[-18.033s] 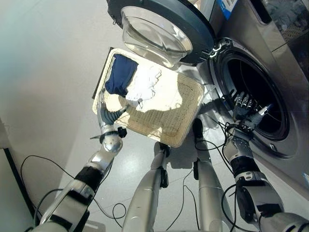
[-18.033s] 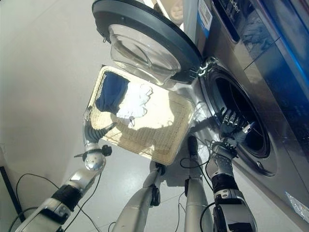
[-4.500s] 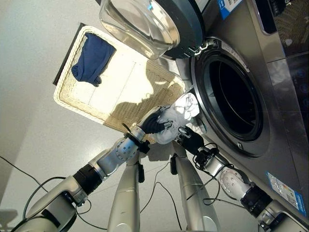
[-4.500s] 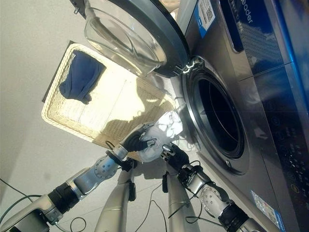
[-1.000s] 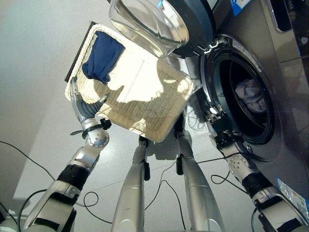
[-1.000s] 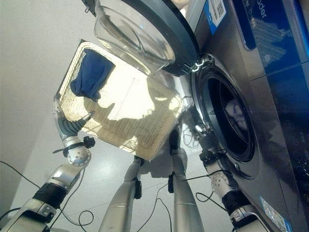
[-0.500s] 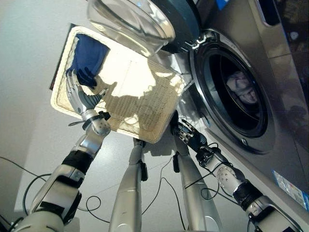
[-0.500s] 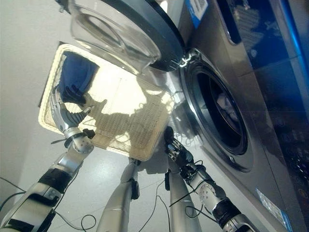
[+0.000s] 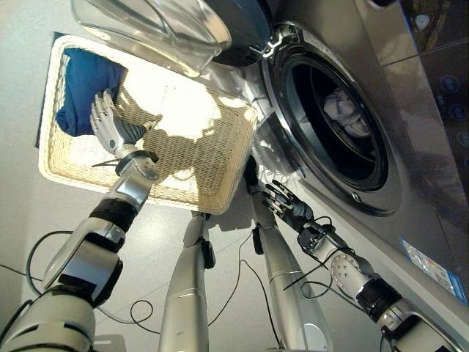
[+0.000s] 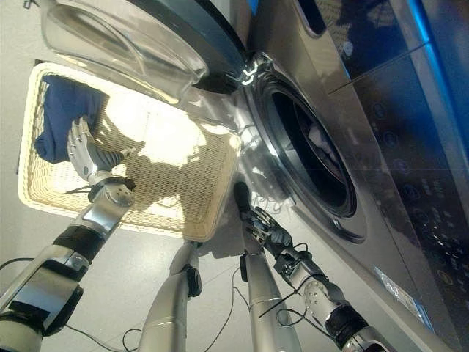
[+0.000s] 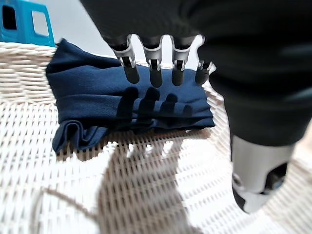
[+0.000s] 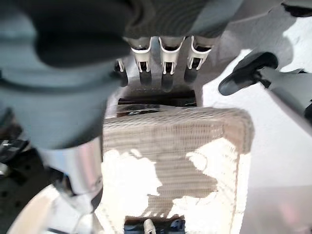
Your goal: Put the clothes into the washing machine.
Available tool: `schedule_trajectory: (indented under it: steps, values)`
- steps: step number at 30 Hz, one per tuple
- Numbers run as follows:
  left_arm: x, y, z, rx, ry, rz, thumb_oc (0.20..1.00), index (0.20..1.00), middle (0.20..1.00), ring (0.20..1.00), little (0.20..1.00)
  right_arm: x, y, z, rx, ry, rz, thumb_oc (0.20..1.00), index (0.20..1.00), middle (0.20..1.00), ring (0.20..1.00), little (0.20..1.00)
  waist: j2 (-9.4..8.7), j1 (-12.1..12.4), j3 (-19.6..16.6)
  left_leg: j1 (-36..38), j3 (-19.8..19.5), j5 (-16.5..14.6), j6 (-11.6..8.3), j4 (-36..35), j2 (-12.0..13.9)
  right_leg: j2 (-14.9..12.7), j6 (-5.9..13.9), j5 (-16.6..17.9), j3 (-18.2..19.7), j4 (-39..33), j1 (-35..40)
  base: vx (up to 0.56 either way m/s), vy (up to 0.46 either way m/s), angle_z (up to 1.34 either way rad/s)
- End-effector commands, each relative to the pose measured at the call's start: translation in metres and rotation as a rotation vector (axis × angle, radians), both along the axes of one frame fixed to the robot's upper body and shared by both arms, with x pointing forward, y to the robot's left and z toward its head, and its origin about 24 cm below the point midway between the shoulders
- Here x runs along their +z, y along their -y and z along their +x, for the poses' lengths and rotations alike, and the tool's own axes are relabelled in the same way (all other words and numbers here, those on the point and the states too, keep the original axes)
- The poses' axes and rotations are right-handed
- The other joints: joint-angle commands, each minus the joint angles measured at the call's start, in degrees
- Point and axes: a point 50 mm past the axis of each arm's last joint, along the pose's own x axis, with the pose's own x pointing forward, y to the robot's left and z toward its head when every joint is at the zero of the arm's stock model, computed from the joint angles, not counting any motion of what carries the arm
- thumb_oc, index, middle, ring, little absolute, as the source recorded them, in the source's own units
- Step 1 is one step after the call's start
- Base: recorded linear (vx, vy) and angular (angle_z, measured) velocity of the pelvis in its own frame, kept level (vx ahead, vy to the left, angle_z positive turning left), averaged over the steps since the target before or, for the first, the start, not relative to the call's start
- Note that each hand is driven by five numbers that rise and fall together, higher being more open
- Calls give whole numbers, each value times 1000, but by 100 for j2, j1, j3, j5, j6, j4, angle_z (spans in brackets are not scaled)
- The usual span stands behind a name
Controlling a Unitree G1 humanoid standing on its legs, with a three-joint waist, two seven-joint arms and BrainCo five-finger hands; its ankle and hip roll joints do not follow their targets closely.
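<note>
We count one white garment (image 9: 344,111), partly hidden in the drum (image 9: 333,125), and one blue garment (image 11: 126,107) below our spread left robot hand (image 9: 110,126); the right robot hand (image 9: 287,207) hangs relaxed.

Pale woven wicker basket (image 9: 220,183), rough and matt; soft matt navy cloth (image 11: 122,105) inside. Washing machine (image 9: 410,183) in brushed grey metal, its door (image 9: 161,29) glossy clear glass; floor (image 9: 22,220) smooth, faintly shiny.
</note>
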Motion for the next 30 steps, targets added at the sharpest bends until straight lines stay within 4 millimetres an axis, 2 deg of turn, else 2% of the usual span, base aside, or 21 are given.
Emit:
schedule_trajectory:
  steps: [1,5,6,7,8,10,13,14,17,21,27,28,29,30]
  values:
    - [14,-57,-28,342,-43,74,1000,1000,1000,1000,1000,-1,-8,-15,59,-3,66,1000,1000,1000,1000,1000,-224,2,-58,-119,41,585,88,-297,-134,70,385,-74,-420,152,25,13,35,-7]
    - [29,-78,-41,470,-50,133,1000,1000,1000,1000,1000,-5,-3,-24,69,-8,89,1000,1000,1000,1000,1000,-306,-82,-58,-200,53,525,99,-245,-116,98,390,-64,-362,151,-82,14,35,-5]
    - [26,-83,-44,484,-60,122,1000,1000,1000,1000,1000,-11,-3,-30,72,-25,89,1000,1000,1000,1000,1000,-285,-52,-58,-24,-30,339,72,-232,-83,149,419,-193,-370,142,101,-5,29,-5]
    - [31,-87,-46,486,-17,81,1000,1000,1000,1000,1000,-9,-2,-30,74,-6,83,1000,1000,1000,1000,1000,-314,-98,-58,-223,42,498,113,-221,-121,112,399,-67,-350,195,-119,46,53,-7]
    - [25,-88,-47,485,-11,61,1000,1000,1000,1000,1000,-15,-2,-35,76,-20,77,1000,1000,1000,1000,1000,-283,-56,-58,-44,-48,325,85,-213,-92,156,424,-201,-360,192,73,-1,27,-10]
    - [20,-88,-47,459,36,-2,1000,1000,1000,1000,1000,-16,-1,-38,73,-4,60,1000,1000,1000,1000,1000,-263,-34,-58,-35,-76,308,94,-203,-99,158,422,-222,-357,234,81,24,24,-9]
    - [18,-84,-41,327,114,-73,1000,1000,1000,1000,1000,-9,-5,-36,64,45,36,1000,1000,1000,1000,1000,-236,16,-58,-45,-163,327,101,-214,-120,156,410,-275,-366,321,75,-22,-12,1]
    - [23,-82,-40,313,135,-75,1000,1000,1000,1000,1000,-4,-5,-32,61,68,32,1000,1000,1000,1000,1000,-256,-14,-58,-225,-94,501,133,-234,-153,121,382,-150,-359,335,-116,-68,-40,4]
    - [34,-68,-29,133,170,-19,1000,1000,1000,1000,1000,9,-9,-26,45,116,17,1000,1000,1000,1000,1000,-239,67,-58,-174,-199,536,154,-299,-175,154,356,-242,-388,438,-54,-42,-40,11]
    - [42,-56,-24,24,212,31,1000,1000,1000,1000,1000,11,-7,-23,19,122,20,1000,1000,1000,1000,1000,-221,148,-58,-118,-291,573,169,-345,-173,172,344,-324,-430,538,27,-32,-48,15]
    - [28,-42,-21,-28,175,61,1000,1000,1000,1000,1000,5,-3,-23,-24,80,58,1000,1000,1000,1000,1000,-112,303,-58,1,-450,674,171,-462,-173,169,317,-435,-513,684,155,-29,-24,17]
    - [23,-42,-20,-31,134,41,887,887,887,887,887,5,-3,-23,-31,66,78,1000,1000,1000,1000,1000,-92,327,-58,25,-492,697,166,-481,-169,165,313,-462,-527,718,181,-25,-16,12]
    - [17,-44,-19,-26,82,14,407,407,407,407,407,4,-2,-22,-36,57,97,1000,1000,1000,1000,1000,-76,341,-58,47,-522,718,166,-508,-167,163,309,-478,-531,734,204,-21,-12,11]
    - [16,-45,-19,-24,73,13,341,341,341,341,341,4,-2,-22,-37,56,99,1000,1000,1000,1000,1000,-73,341,-58,49,-530,724,165,-516,-168,165,308,-480,-529,734,206,-12,5,9]
